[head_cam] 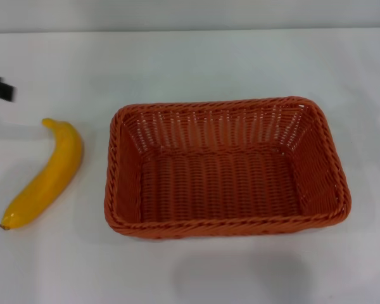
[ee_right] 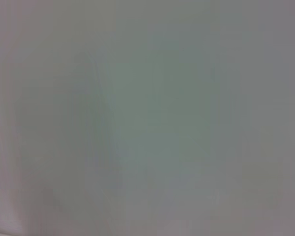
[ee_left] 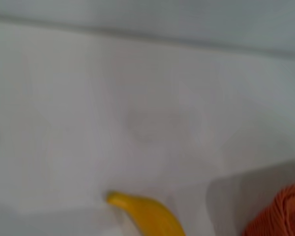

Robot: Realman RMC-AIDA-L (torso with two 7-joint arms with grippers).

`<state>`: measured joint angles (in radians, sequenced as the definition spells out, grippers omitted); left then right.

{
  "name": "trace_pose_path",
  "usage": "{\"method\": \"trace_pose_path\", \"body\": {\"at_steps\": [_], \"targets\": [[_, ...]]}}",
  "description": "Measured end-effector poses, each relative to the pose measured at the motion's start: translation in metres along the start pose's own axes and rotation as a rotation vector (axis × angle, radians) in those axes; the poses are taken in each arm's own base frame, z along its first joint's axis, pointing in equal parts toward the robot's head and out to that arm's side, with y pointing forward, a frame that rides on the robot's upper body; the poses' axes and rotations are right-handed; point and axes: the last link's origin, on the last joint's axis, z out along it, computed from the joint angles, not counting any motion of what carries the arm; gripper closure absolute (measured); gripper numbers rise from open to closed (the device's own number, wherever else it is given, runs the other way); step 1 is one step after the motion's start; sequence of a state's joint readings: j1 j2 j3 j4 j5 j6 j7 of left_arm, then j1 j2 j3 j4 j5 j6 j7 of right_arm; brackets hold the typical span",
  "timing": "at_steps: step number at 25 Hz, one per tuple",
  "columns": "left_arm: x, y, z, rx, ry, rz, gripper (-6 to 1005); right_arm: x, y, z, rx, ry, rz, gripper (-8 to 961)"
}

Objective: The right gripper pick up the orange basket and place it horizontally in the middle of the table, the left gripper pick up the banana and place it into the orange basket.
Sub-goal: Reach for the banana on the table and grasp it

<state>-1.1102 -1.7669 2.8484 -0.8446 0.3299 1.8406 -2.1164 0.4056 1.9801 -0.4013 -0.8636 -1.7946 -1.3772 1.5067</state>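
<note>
The orange basket [head_cam: 227, 168] lies lengthwise across the middle of the white table [head_cam: 196, 63], upright and holding nothing. A yellow banana [head_cam: 45, 174] rests on the table to its left, apart from it, dark tip toward the front. At the far left edge of the head view, a black piece of my left gripper [head_cam: 0, 87] pokes in behind the banana. The left wrist view catches one end of the banana [ee_left: 147, 214] and a corner of the basket [ee_left: 280, 214]. My right gripper is out of view; the right wrist view holds only bare surface.
The table's far edge [head_cam: 190, 30] meets a pale wall at the back. White tabletop surrounds the basket on all sides.
</note>
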Motion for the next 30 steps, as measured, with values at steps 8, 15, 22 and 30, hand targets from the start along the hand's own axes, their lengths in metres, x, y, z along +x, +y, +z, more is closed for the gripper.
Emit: {"method": "trace_pose_path", "body": {"at_steps": [8,15,22,30], "targets": [[0.016,0.024,0.059,0.128,-0.256,0.009,286,-0.001,-0.007,-0.003,0.044,-0.002,-0.023,275],[0.012,0.035,0.098,0.164,-0.304,-0.003,276,-0.009,-0.010,-0.001,0.060,-0.029,-0.062,275],[-0.006,0.034,0.116,0.225,-0.377,-0.027,234,-0.016,-0.012,0.009,0.078,-0.036,-0.095,275],[-0.013,0.032,0.124,0.249,-0.390,-0.040,187,-0.020,-0.012,0.017,0.076,-0.042,-0.107,275]]}}
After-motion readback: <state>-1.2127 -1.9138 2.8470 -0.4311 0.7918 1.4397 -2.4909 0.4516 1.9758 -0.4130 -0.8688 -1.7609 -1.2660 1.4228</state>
